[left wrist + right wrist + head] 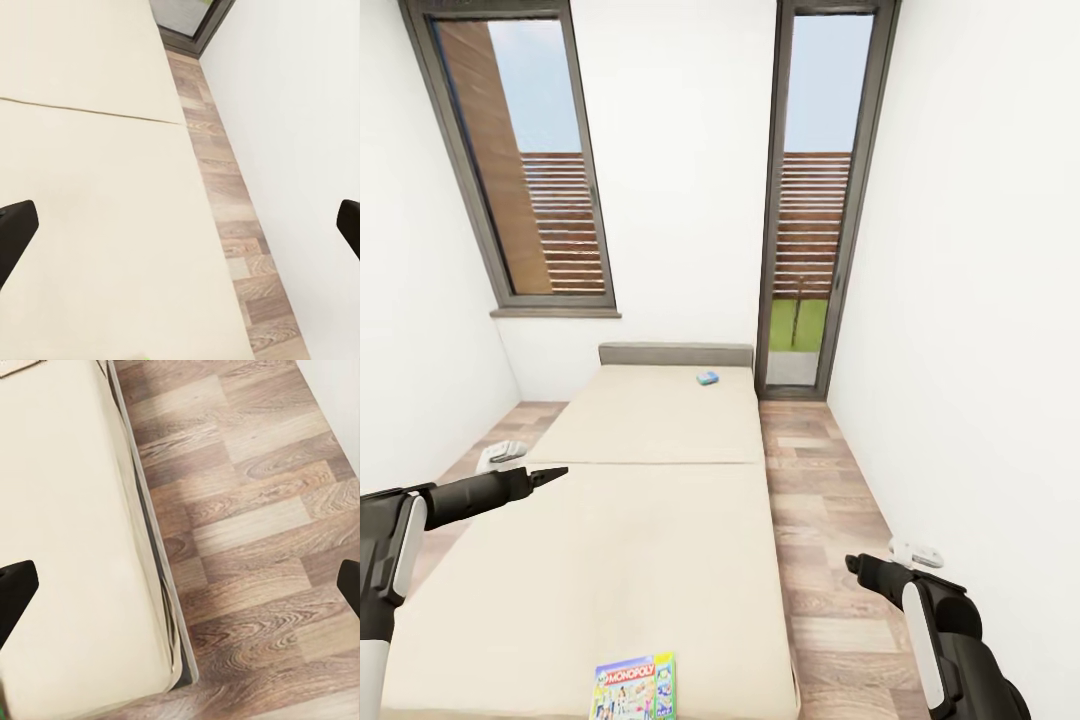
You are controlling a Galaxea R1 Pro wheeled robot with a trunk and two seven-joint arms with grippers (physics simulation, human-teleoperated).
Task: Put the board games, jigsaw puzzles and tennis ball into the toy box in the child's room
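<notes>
While the green-edged board game [635, 688] is lying flat at the near end of the bed [660, 540], the small blue board game [707, 378] is resting far away, close to the grey headboard [675, 354]. Both tools are standing apart and holding nothing: the left tool [550, 474] is hovering over the mattress, the right tool [857, 567] over the wood floor [830, 520] beside the bed.
</notes>
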